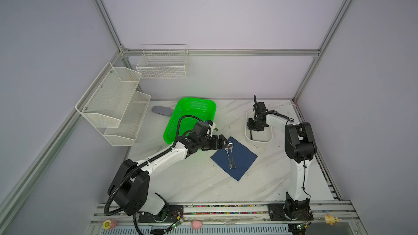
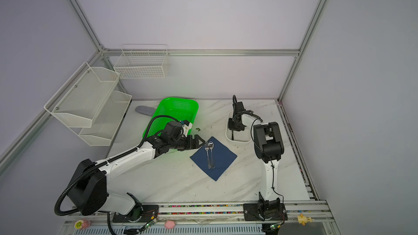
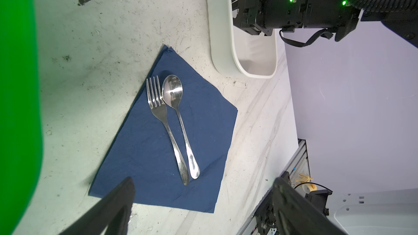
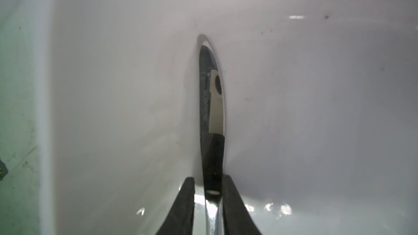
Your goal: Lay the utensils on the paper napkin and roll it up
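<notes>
The coming move is judged to turn on the knife (image 4: 212, 100), which is seen in the right wrist view lying on the floor of the white tray (image 4: 113, 87). Its long axis runs straight out ahead of the right gripper (image 4: 208, 180), with the blade tip farthest away and the handle between the fingers (image 4: 230, 200). These are set narrow astride the handle. A sliver of tray is seen between one finger and the metal, so a firm hold is not shown

In a top view the tray is found at about 1 o'clock of the paper napkin (image 1: 245, 161), so the knife is judged to need lifting and carrying toward about 7 o'clock. The right arm is plainly the nearer one

The napkin is spread flat as a navy diamond, slightly creased. The fork (image 3: 162, 118) and spoon (image 3: 173, 90) are laid side by side on it, touching at the heads, which are pointed to 12 o'clock in both top views. The left gripper (image 1: 222, 143) is held wide open at the napkin's 10 o'clock edge, with nothing in it. The knife is seen to be bright and mirror-like, with a serrated edge
</notes>
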